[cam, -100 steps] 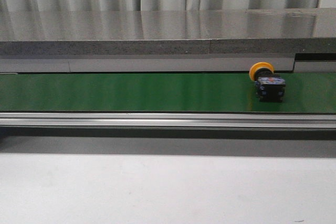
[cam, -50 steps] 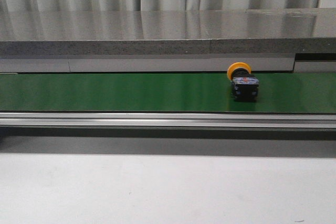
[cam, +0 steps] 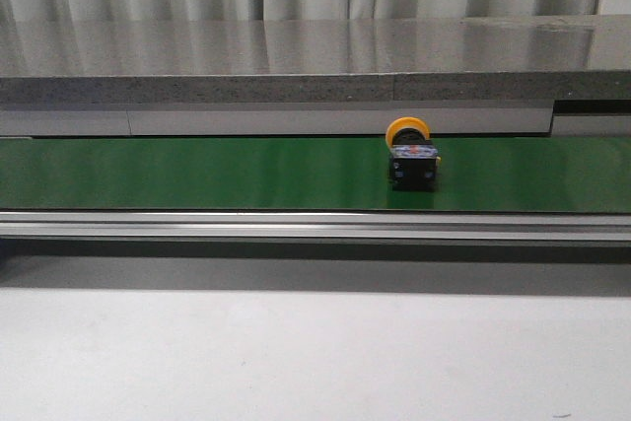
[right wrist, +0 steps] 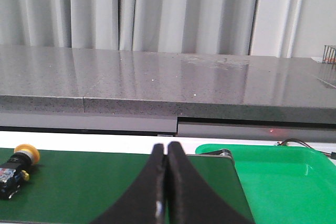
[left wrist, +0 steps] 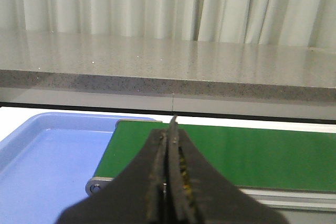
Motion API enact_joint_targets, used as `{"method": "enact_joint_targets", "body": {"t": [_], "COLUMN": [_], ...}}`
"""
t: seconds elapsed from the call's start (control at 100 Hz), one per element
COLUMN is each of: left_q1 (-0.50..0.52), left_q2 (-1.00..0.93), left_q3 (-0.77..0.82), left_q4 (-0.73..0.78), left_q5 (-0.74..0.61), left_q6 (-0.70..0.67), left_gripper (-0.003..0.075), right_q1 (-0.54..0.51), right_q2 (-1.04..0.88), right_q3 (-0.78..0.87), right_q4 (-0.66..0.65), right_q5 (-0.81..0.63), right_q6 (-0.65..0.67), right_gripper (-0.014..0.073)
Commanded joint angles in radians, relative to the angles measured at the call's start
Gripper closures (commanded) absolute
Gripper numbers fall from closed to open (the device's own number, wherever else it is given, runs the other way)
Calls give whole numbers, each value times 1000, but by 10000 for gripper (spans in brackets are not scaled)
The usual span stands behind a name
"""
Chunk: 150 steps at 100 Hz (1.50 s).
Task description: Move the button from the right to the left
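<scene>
Button just lying on its side on the green belt, both grippers' fingers pressed together, holding nothing.

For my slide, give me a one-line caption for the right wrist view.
Shut right hand over the green conveyor belt, yellow-capped black push-button lying beside it, green plastic tray at the belt's end.

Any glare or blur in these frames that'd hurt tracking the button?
Front view: the button is slightly soft, and the green belt shows pale sheen bands. Right wrist view: the button is sharper, the grey countertop reflects the curtains. Left wrist view: the gripper fingers are blurred.
</scene>
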<state>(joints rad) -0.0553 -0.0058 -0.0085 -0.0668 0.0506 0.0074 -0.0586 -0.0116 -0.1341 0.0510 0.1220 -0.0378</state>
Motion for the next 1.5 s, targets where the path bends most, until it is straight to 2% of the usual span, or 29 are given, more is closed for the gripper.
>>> {"method": "enact_joint_targets", "body": {"t": [0.0, 0.2, 0.54, 0.59, 0.66, 0.78, 0.83, 0.88, 0.97, 1.23, 1.49], "left_q1": [-1, -3, -4, -4, -4, -4, 20, 20, -7, -199, -327], "left_q2": [28, 216, 661, 718, 795, 899, 940, 985, 1076, 1326, 1541], "left_q3": [-70, -275, -662, -707, -759, -827, -848, -871, -925, -1117, -1307], "left_q4": [2, -5, -7, -7, -7, -12, -18, -28, -30, -30, -42], "left_q5": [-21, 116, 387, 405, 412, 412, 412, 410, 430, 545, 701], "left_q6": [-7, -7, -7, -7, -1, -1, -1, -1, -1, -7, -58], "left_gripper": [741, 741, 720, 669, 547, 226, 129, 78, 73, 83, 83], "right_q1": [0, 0, 0, 0, 0, 0, 0, 0, 0, 0, 0], "right_q2": [-5, -5, -5, -5, -5, -5, -5, -5, -5, -5, -5], "right_q3": [-25, -25, -25, -25, -25, -25, -25, -25, -25, -25, -25], "right_q4": [-6, -6, -6, -6, -6, -6, -6, -6, -6, -6, -6], "right_q5": [-88, -88, -87, -87, -87, -87, -87, -87, -87, -87, -87], "right_q6": [-1, -1, -1, -1, -1, -1, -1, -1, -1, -1, -1], "right_gripper": [661, 661, 661, 661, 661, 661, 661, 661, 661, 661, 661]}}
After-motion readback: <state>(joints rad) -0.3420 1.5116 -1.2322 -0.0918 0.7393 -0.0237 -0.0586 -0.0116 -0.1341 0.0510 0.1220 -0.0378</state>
